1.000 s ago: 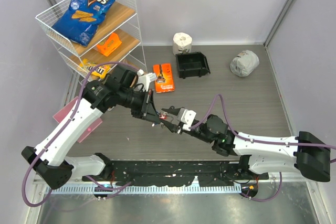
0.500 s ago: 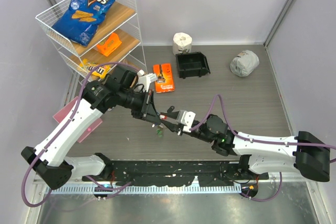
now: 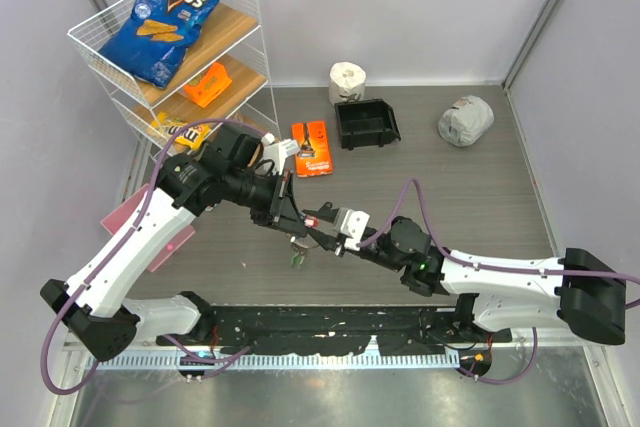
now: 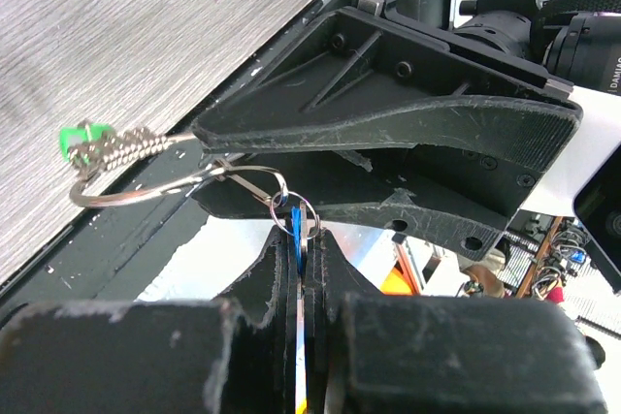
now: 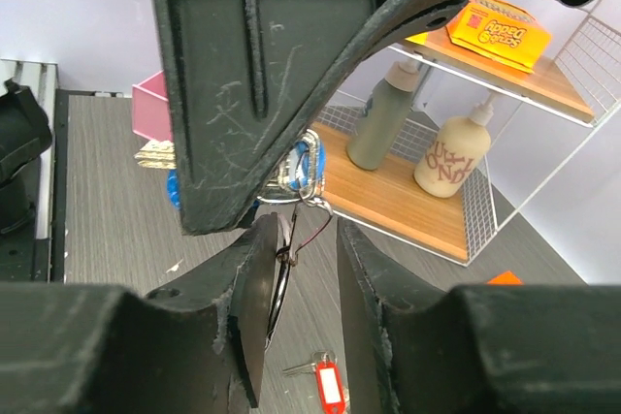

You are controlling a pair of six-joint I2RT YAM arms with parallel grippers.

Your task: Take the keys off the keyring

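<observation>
A green-headed key (image 4: 71,141) dangles from the far end of the keyring (image 4: 146,195), clear of both jaws. The right jaws stand partly open, the ring's wire loose between them. The left jaws are pinched tight on a blue-headed key (image 4: 296,239).

The keyring (image 4: 146,186) is thin, glossy silver wire, and the keys (image 4: 109,149) on it are shiny metal with green and blue plastic heads. The left claw (image 4: 301,264) and right claw (image 5: 309,239) are matt black plastic, scuffed and scratched. The table (image 4: 126,16) is matt grey wood grain.
</observation>
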